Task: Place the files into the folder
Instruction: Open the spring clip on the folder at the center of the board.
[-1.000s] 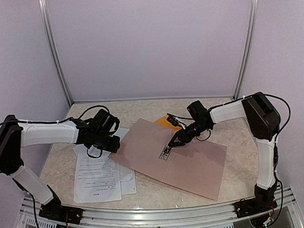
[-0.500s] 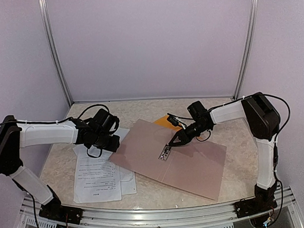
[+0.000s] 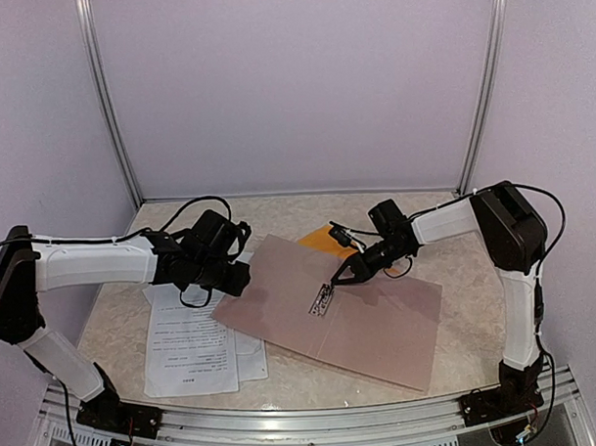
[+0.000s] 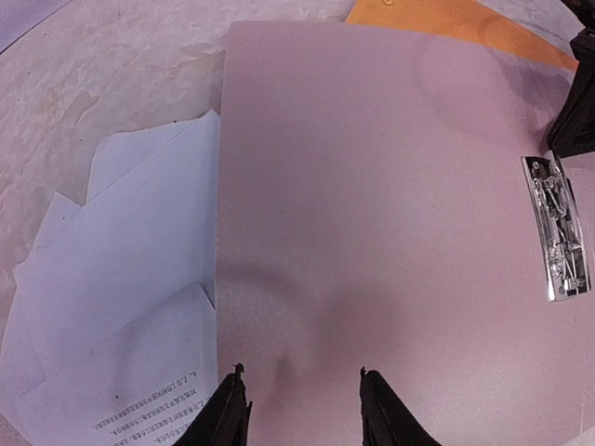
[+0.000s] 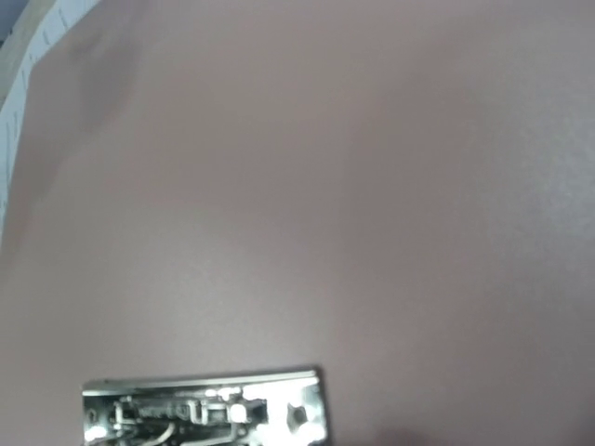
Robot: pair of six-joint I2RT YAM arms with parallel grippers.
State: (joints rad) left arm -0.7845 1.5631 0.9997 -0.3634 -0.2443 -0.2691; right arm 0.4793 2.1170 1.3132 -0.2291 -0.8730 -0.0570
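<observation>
The folder lies open, flat and pinkish-brown, with an orange-yellow corner [image 3: 323,236] [image 4: 456,20] poking out behind it. A small metal clip [image 3: 323,298] [image 4: 558,228] [image 5: 204,413] lies on the folder. The files [image 3: 190,344] [image 4: 121,279], white printed sheets, lie left of the folder, partly under it. My left gripper [image 3: 236,279] [image 4: 302,401] hovers open over the folder's left edge, holding nothing. My right gripper [image 3: 337,277] is shut, its tip at the clip's far end. Its fingers are outside the right wrist view.
The marbled tabletop [image 3: 456,257] is walled in by pale panels with metal posts [image 3: 114,132] at the back corners. An aluminium rail [image 3: 315,418] runs along the near edge. Cables loop off both wrists.
My left arm has shifted right, bringing its gripper over the folder's left edge. My right gripper has closed at the clip's far end. The folder and papers have hardly moved.
</observation>
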